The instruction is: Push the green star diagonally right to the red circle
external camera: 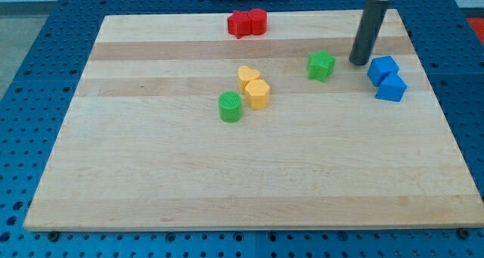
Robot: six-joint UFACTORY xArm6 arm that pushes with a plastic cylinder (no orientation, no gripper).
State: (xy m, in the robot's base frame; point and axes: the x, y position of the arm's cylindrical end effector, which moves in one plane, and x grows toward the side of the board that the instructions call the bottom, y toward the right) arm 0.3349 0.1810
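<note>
— So where does the green star (321,66) sit?

— On the bench (249,190), in the right half and toward the far edge, upright on its flat base and touching no other block.

— And my tip (358,61)?

— Just beside the star, on the side nearer the bench's right edge. A narrow strip of bare wood shows between them, so they look apart, though only just. The dark rod rises straight up from there.

— Is there a claw to speak of?

— None shows; the arm ends in that plain rod, so there is nothing apart, together or clamped to tell.

— Where is the red circle (258,20)?

— Close to the far edge, a little right of that edge's middle. It touches a second red block (240,23) whose outline looks jagged, perhaps a star; I cannot tell for sure. Both lie well apart from the green star, toward the far left of it.

— What else is near the tip?

— Two blue blocks: a blue cube (383,69) just on the right-edge side of the tip, and another blue block (392,88) touching it, nearer the near edge.

— And the middle of the bench?

— A yellow heart (247,76) against a yellow block (257,94), possibly six-sided. A green cylinder (231,107) stands just beside them, toward the left edge.
</note>
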